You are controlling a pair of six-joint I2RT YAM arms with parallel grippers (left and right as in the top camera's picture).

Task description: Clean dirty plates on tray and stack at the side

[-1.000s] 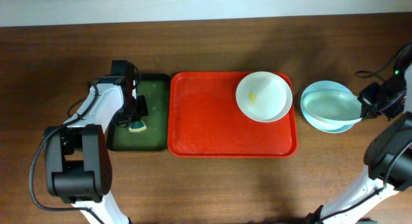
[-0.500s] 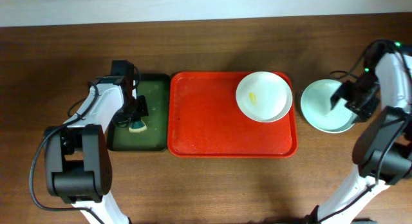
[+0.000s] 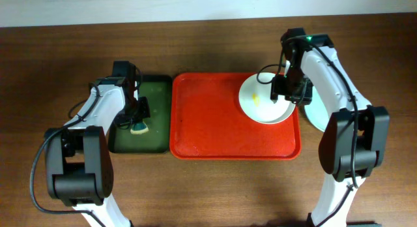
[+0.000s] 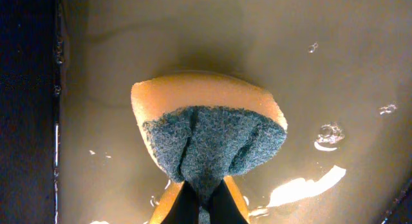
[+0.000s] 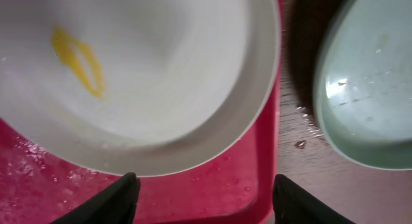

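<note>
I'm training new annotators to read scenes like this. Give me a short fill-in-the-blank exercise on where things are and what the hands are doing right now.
The cream-white plate lies on a tray coloured ____.
The smear on that plate is ____.
The left hand is shut on a ____.
The right hand, by the plate's rim, has its jaws ____.
Missing words: red; yellow; sponge; open.
</note>
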